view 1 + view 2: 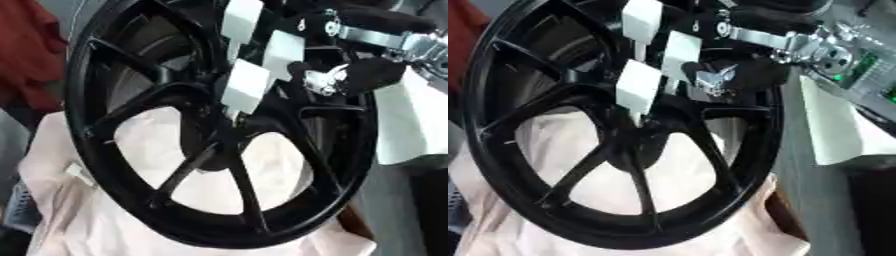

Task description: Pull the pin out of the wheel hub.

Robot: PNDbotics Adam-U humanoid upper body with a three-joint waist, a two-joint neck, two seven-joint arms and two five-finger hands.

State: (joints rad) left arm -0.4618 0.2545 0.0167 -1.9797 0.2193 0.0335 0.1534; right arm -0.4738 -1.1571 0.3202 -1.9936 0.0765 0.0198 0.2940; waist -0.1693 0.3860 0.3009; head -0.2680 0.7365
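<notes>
A large black spoked wheel hub [219, 150] stands upright and tilted on a pale cloth [79, 220], filling most of both views. Near its centre, three white rectangular pieces on thin stems [639, 85] stand close together; I cannot tell which of them is the pin. My right hand [372, 75], black with silver joints, reaches in from the upper right and ends close beside the white pieces. Its fingertips blend into the black hub, so contact with a white piece is unclear. The left hand shows in neither view.
A white sheet [833, 130] lies on the grey surface to the right of the wheel. Something red [26, 55] stands behind the wheel at the left. A green-lit device [868, 65] is at the far right edge.
</notes>
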